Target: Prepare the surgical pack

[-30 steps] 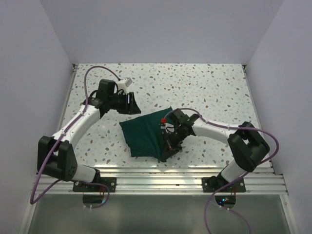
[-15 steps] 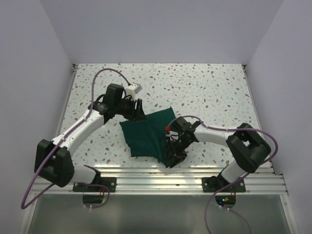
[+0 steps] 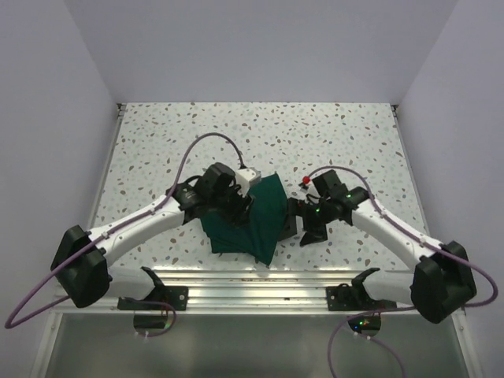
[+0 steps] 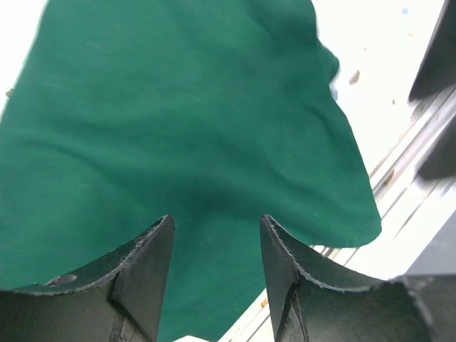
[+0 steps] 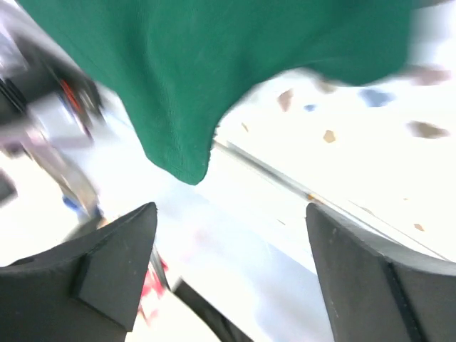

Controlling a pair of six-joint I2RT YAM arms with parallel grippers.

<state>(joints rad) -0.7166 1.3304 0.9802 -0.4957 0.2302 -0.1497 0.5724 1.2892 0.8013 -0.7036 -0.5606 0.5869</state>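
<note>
**R lets go, L comes in over the bundle**

The dark green cloth bundle [image 3: 250, 224] lies folded mid-table, towards the near side, with its near corner close to the aluminium rail [image 3: 260, 293]. No tray, instruments or gauze show, so they're prob. wrapped inside.

The left gripper [image 4: 214, 249] hovers well above the cloth's middle. Its jaws are about half apart with nothing between them, likely to pin or smooth the fold. The tips don't touch the fabric.

The right gripper [image 5: 228, 242] is just beside the cloth's right edge, over the speckled table [image 3: 354, 142]. Its jaws are spread wide and empty, which fits a fold just dropped.

Vs 1 s ago:
- R was nipped shut over the near-right corner. It has since backed off to the right and opened.
- L was just at the cloth's far-left edge and has swung in over the bundle.
- The cloth's outline has barely changed.
</note>
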